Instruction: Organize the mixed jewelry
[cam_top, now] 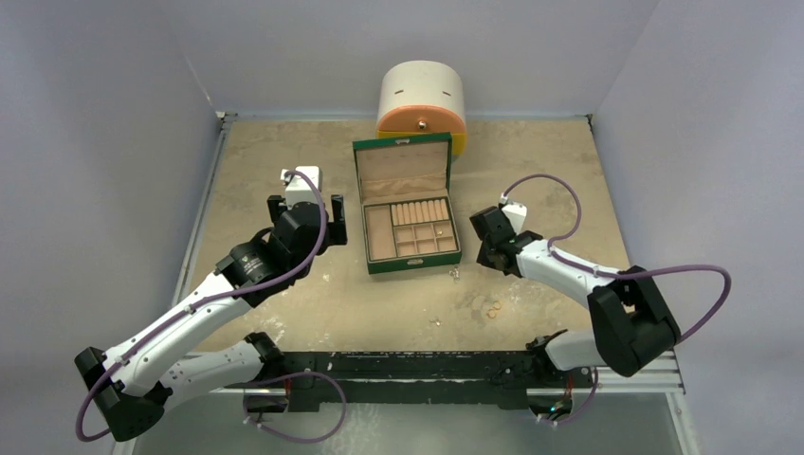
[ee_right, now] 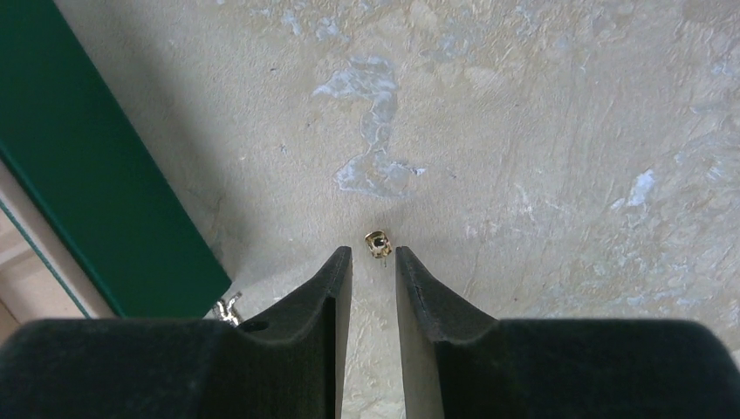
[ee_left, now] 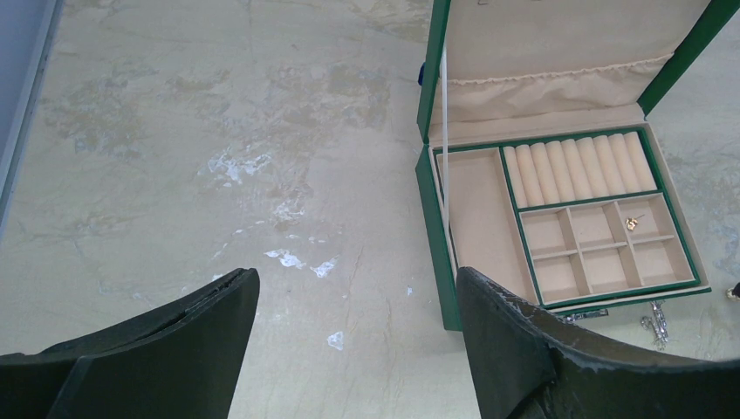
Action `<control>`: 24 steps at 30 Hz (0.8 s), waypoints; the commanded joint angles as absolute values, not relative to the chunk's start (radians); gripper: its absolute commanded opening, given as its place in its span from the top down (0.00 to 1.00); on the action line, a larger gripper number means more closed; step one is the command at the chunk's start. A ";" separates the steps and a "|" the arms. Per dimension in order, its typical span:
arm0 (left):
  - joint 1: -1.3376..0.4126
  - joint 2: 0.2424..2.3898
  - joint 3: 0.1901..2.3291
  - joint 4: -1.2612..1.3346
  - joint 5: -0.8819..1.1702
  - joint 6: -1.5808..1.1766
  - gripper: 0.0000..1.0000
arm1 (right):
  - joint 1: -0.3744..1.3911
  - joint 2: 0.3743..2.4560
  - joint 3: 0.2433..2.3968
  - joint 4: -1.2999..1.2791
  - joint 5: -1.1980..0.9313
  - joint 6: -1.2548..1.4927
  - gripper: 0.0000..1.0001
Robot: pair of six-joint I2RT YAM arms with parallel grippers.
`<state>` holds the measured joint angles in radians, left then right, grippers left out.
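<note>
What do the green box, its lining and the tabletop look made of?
Green box: smooth, faintly glossy covering, perhaps faux leather over board.
Lining: matte tan fabric, likely velvet or suede-like, gathered into a lid pocket.
Tabletop: mottled beige, stone-look surface with scuffed white patches.

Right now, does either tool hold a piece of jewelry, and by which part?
Nothing is held. The left tool stands wide open. The right tool is narrowed but empty; a small gold piece lies just beyond its tips.
</note>
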<state>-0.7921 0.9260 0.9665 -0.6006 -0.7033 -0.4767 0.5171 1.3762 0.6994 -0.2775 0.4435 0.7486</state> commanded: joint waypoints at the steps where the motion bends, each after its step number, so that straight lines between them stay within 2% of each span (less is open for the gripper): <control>1: -0.787 0.924 0.959 -0.581 -0.716 -0.459 0.17 | 0.505 1.383 0.692 -0.237 0.437 0.758 0.72; 19: -0.787 0.925 0.959 -0.581 -0.714 -0.459 0.17 | 0.493 1.379 0.655 -0.238 0.433 0.776 0.79; 24: -0.787 0.927 0.959 -0.581 -0.714 -0.458 0.17 | 0.492 1.359 0.642 -0.235 0.435 0.780 0.85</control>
